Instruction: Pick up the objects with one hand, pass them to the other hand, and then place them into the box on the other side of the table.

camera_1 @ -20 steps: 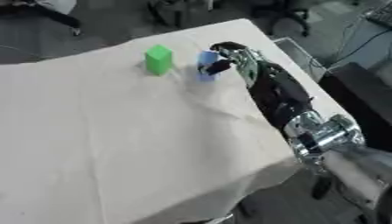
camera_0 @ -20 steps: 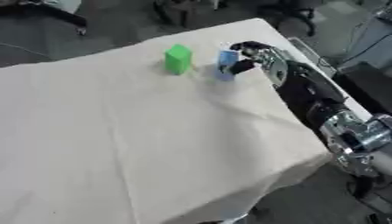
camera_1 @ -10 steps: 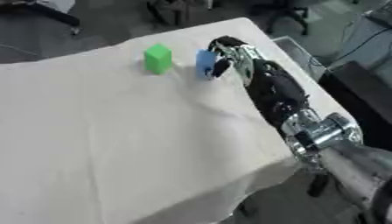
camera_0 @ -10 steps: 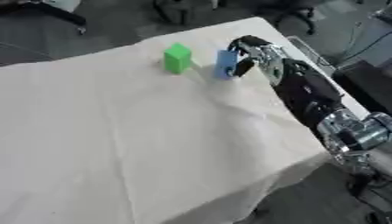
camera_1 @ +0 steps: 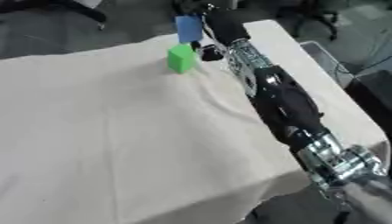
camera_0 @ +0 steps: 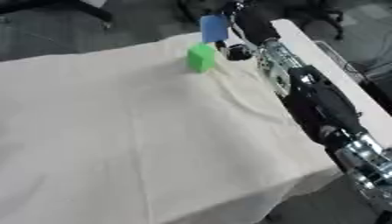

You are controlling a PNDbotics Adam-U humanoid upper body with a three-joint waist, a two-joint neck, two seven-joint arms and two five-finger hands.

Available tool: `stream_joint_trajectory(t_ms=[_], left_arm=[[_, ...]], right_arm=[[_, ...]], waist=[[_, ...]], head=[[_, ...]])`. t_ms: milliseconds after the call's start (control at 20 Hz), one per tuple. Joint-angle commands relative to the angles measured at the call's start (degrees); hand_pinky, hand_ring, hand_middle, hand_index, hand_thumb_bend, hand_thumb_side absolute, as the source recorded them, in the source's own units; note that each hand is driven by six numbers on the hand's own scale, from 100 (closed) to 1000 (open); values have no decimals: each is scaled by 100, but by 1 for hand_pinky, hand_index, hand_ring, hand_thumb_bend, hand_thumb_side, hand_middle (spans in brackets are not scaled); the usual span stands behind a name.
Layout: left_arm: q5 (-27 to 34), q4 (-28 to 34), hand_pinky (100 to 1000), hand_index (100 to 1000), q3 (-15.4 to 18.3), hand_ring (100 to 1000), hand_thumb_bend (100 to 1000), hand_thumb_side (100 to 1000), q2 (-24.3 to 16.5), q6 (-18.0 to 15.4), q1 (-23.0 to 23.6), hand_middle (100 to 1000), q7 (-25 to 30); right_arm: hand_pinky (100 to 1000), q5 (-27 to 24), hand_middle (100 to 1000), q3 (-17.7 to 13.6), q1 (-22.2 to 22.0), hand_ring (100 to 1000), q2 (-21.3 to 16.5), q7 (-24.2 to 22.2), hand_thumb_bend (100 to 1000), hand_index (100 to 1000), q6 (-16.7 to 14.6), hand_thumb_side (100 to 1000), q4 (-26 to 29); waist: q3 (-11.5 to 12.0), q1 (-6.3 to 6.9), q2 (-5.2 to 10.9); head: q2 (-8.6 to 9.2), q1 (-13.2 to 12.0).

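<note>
The right hand (camera_0: 243,18) reaches to the far edge of the table (camera_0: 115,131), its arm (camera_1: 287,105) coming in from the lower right and running diagonally across the right side of the cloth. The hand's fingers are closed on a blue block (camera_0: 214,27), which is raised off the surface and appears against the dark floor beyond the table's far edge. The block stands roughly upright, its long side vertical, with the hand on its right side; exactly how the fingers wrap round it cannot be made out. A green block (camera_1: 181,58) rests on the cloth near the far edge, just below and slightly left of the blue block, apart from it and untouched by the hand. A small dark rounded part of the hand or wrist sits just right of the green block, near it; whether it touches cannot be told. The table is covered with a cream cloth (camera_1: 115,144), which shows creases beside the arm, running from the green block towards the right edge. The left hand appears in neither view. The legs of office chairs (camera_0: 76,8) stand on the dark floor past the table.
</note>
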State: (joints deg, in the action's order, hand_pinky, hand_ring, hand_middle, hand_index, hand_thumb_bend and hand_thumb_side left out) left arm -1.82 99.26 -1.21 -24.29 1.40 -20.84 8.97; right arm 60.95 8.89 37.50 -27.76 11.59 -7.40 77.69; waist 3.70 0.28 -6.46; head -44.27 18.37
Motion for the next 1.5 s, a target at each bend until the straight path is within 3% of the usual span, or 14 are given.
stream_joint_trajectory(t_ms=[50,300,600,1100,1500], left_arm=[[300,-252,729,815,-141,885,546,694,-206,93,-175,756,43],[731,-637,737,828,-539,916,584,700,-284,127,-396,789,405],[1155,-960,748,834,-948,939,615,697,-244,89,-609,811,864],[1477,-1151,774,864,-1440,981,622,655,-156,-165,-862,852,1576],[1431,-1348,785,875,-1670,1000,633,629,0,-225,-1035,876,1508]], right_arm=[[766,-66,536,441,-10,663,85,-43,331,599,-329,100,1423],[764,-180,538,996,-11,652,504,-159,341,605,-775,100,2527],[762,-405,544,1426,110,648,920,-288,308,609,-1115,100,2755],[753,-811,546,1771,233,639,1259,-423,245,608,-1412,100,2680],[738,-1125,545,1977,270,632,1405,-469,175,603,-1534,100,2537]], waist=[[-8,2,55],[-15,16,63],[4,24,50],[40,21,-6],[46,10,-19]], head=[[15,-471],[15,-949],[15,-1233],[15,-1268],[15,-1203]])
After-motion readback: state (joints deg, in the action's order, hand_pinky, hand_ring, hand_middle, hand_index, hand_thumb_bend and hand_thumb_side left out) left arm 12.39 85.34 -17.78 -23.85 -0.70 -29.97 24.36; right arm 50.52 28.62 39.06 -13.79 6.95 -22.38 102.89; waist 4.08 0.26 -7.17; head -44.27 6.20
